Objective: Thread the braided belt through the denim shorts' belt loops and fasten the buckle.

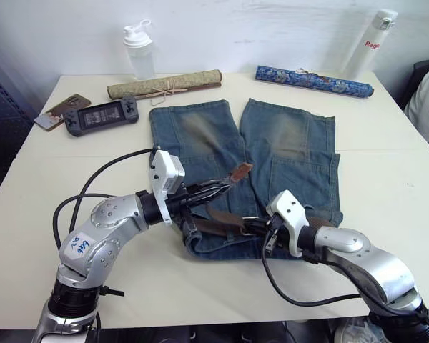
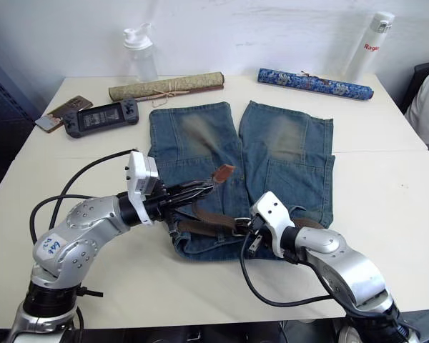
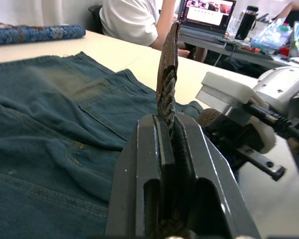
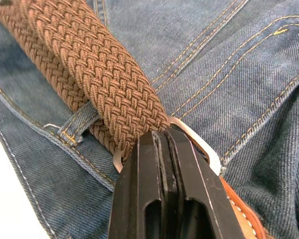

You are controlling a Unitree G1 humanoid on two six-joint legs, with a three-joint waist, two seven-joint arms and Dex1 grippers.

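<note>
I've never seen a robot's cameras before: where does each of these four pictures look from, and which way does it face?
Left and right eye views: from the head, forward and down on the denim shorts; both arms show.
Left wrist view: along the left gripper, shut on the braided belt; the right arm shows.
Right wrist view: along the right gripper, shut at the buckle, near a belt loop.
Shared: shorts and belt.

Silver arms — black cables, fingers

Brown woven braided belt (image 4: 97, 64), faded blue denim shorts (image 1: 286, 153).
</note>
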